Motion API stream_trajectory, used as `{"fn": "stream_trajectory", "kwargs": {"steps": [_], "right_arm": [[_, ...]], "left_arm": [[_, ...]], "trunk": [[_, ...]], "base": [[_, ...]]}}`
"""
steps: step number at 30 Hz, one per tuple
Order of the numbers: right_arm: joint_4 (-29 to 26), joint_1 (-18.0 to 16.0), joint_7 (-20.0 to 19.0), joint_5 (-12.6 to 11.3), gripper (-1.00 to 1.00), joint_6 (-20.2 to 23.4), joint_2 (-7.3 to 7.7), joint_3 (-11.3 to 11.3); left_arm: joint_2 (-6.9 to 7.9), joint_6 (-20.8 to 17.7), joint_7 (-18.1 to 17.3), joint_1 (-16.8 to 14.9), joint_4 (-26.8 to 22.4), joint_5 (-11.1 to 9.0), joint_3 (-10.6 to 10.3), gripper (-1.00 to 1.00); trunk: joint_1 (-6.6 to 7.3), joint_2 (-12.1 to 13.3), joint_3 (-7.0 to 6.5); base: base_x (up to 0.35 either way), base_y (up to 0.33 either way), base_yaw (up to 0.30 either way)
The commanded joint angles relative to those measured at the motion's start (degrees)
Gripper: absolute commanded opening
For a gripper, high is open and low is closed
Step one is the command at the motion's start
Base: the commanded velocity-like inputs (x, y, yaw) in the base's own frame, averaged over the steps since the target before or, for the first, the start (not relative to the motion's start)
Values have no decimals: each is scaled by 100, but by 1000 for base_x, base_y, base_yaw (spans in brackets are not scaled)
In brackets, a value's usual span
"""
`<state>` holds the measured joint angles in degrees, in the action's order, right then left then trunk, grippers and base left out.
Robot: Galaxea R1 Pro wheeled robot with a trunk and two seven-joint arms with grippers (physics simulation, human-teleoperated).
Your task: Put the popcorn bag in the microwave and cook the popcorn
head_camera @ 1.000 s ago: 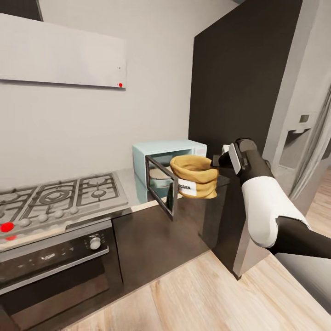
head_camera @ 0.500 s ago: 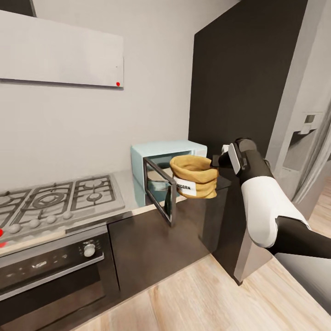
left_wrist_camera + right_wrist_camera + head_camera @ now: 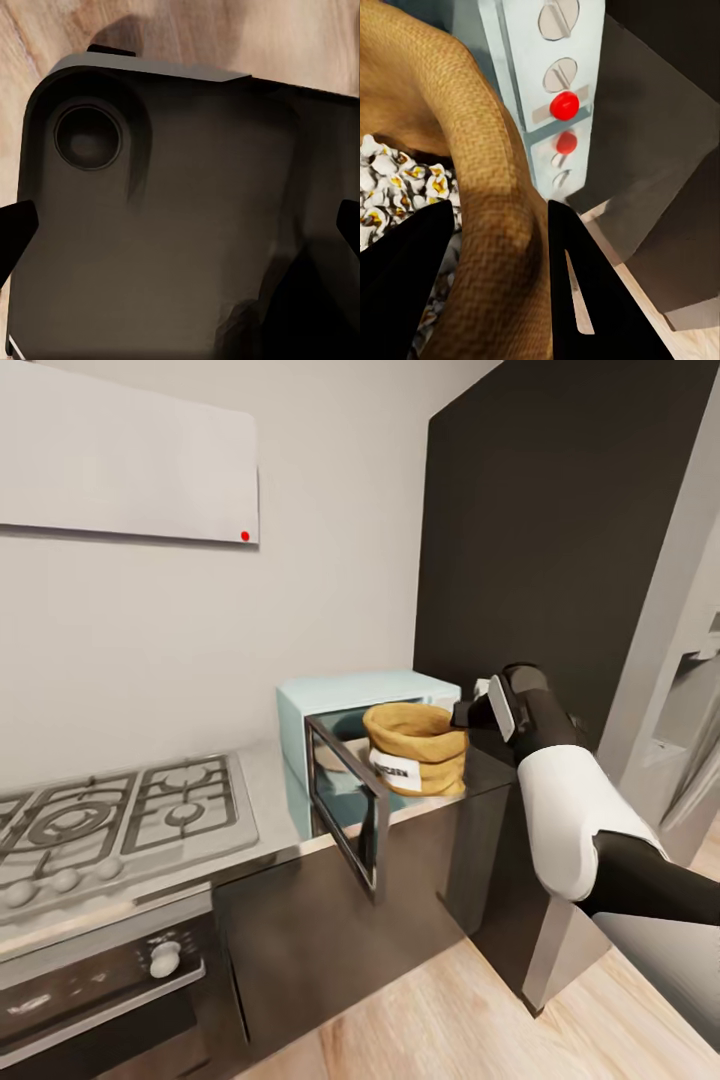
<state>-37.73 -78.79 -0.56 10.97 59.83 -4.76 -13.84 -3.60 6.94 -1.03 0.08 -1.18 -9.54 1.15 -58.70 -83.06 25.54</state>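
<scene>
The pale blue microwave point(image 3: 368, 695) stands on the grey countertop point(image 3: 268, 785) with its glass door point(image 3: 348, 815) swung open toward me. The tan popcorn bag point(image 3: 414, 748) hangs upright just in front of the opening, right of the door. My right gripper point(image 3: 467, 714) is shut on its rolled rim. In the right wrist view the rim point(image 3: 502, 225) sits between the two dark fingers point(image 3: 405, 285), white popcorn point(image 3: 390, 195) shows inside the bag, and the microwave's white control panel point(image 3: 551, 82) with a red light is close behind. My left gripper point(image 3: 180, 232) is open over a dark part of the robot.
A steel gas hob point(image 3: 120, 820) lies left of the microwave, above a dark built-in oven point(image 3: 100, 980). A tall dark cabinet point(image 3: 540, 540) rises right behind the microwave and my right arm. A white wall cabinet point(image 3: 130, 470) hangs above. Wood floor point(image 3: 450, 1020) lies below.
The whole head view has shifted, so hob and oven slid left and down. The bag, still held, now sits slightly nearer the microwave's opening.
</scene>
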Motion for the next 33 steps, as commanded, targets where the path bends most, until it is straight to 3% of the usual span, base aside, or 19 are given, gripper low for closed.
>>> {"fn": "stream_trajectory", "kwargs": {"steps": [1,8,17,28,33], "right_arm": [[1,-5,-6,19,-100,18,-20,-31],[11,105,-7,6,-100,18,-121,-31],[11,214,-14,-17,-100,18,-131,-28],[11,215,-40,-27,-100,18,-141,-23],[11,215,-41,-13,-100,18,-283,-29]], "left_arm": [[-1,9,-11,1,-5,-40,8,100],[-5,9,-11,1,-5,-39,8,100],[-9,9,-9,1,-6,-33,8,100],[-4,9,-11,1,-5,-31,-1,100],[-1,9,-11,1,-5,-31,0,100]], "trunk": [[-3,-3,6],[-3,-3,6],[-3,-3,6],[-3,-3,6],[-3,-3,6]], "base": [[259,0,0],[75,0,0],[2,0,0],[205,0,0],[254,0,0]]}}
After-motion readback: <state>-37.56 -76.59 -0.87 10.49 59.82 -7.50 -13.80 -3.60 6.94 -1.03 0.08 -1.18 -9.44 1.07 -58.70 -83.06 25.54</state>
